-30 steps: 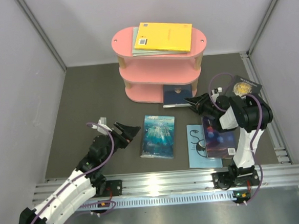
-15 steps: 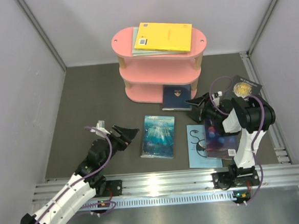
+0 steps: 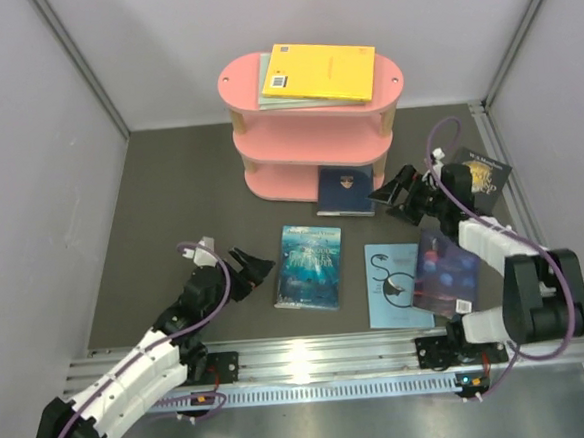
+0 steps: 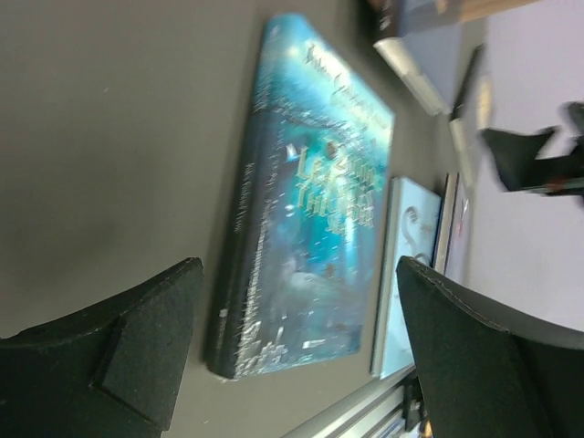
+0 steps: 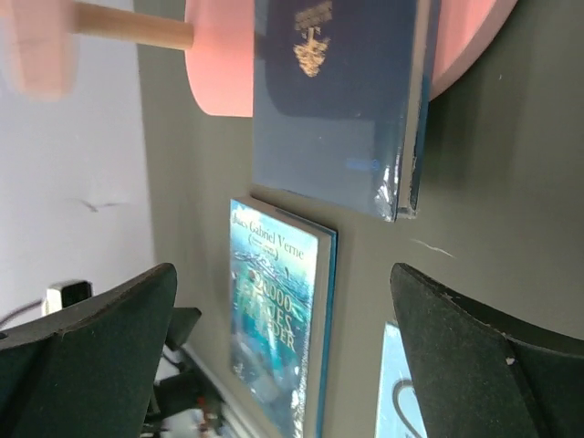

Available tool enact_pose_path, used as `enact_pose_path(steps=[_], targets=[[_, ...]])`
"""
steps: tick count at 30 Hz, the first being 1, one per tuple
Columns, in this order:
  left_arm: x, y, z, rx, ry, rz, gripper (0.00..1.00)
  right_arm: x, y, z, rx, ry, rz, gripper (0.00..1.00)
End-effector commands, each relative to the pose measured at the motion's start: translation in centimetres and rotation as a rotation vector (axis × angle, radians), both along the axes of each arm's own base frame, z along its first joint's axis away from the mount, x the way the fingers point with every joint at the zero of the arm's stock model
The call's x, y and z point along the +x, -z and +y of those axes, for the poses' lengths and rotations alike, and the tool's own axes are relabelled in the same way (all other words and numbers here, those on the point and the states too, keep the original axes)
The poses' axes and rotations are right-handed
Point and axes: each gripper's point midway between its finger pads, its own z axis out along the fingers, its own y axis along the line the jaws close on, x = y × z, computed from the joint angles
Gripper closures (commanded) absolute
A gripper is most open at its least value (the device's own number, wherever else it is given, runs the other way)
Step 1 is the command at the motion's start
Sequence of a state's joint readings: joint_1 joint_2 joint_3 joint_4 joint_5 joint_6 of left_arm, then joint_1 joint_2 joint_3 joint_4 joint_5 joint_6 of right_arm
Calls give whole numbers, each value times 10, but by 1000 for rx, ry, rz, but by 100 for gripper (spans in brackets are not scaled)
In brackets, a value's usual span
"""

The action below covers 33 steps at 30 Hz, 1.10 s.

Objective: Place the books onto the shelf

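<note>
Sprung wide just now, the right hand [image 3: 393,198] faces the navy book [image 3: 345,190] ahead on the shelf [image 3: 308,156]. Left wrist: left hand [image 4: 299,269] spread, teal book [image 4: 310,237] ahead (flat on the desk [image 4: 91,137]). Right wrist: navy book overhangs the shelf.

You've got seven books [image 3: 308,266] in view (two stacked up top at the far side, five lower down), and one three-tier shelf [image 3: 243,87].

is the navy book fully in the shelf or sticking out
Sticking out: the navy book rests partly in the shelf, its near end past the bottom rim.
</note>
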<state>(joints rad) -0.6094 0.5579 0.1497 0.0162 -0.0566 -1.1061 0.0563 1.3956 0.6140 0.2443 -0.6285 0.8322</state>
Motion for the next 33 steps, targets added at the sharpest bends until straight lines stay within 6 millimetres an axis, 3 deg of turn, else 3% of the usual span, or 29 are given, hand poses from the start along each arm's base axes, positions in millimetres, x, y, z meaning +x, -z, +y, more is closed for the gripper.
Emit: enact_pose_path(steps=[1,5,9,11,13,19,21,22,23,24,26,27,29,30,32,33], targets=[[2,-1,-4,29,32,-4,8,-26,6,-21,-217,-28,29,0],[0,14,-7,22,48,19,7,-54,1,-4,-230,-104,4,0],[4,19,-11,19,57,4,4,-88,5,46,-163,-225,-29,0],[2,26,-16,34,89,25,2,-103,20,58,-136,-249,-4,0],[4,25,-22,29,111,17,1,-110,26,74,-103,-266,-1,0],[1,56,-41,46,204,129,1,-115,52,99,-114,-299,53,0],[5,51,-54,14,252,123,1,-117,63,108,-122,-313,73,0],[-2,64,-59,18,296,179,1,-117,66,112,-123,-319,78,0],[-3,64,-66,-10,316,195,1,-119,76,114,-132,-324,106,0],[2,53,-76,-63,343,151,1,-121,77,123,-118,-339,98,0],[-8,57,-89,-145,409,201,1,-124,89,132,-100,-345,121,0],[-3,35,-99,-221,445,114,1,-131,93,138,-91,-370,129,0],[-11,33,-106,-317,479,157,1,-142,109,143,-86,-394,172,0],[-9,6,-110,-393,509,47,1,-145,104,152,-47,-411,157,0],[-14,-2,-113,-485,532,69,2,-158,109,158,-12,-431,172,0],[-15,-23,-115,-544,562,-12,5,-164,112,158,-5,-437,182,0]])
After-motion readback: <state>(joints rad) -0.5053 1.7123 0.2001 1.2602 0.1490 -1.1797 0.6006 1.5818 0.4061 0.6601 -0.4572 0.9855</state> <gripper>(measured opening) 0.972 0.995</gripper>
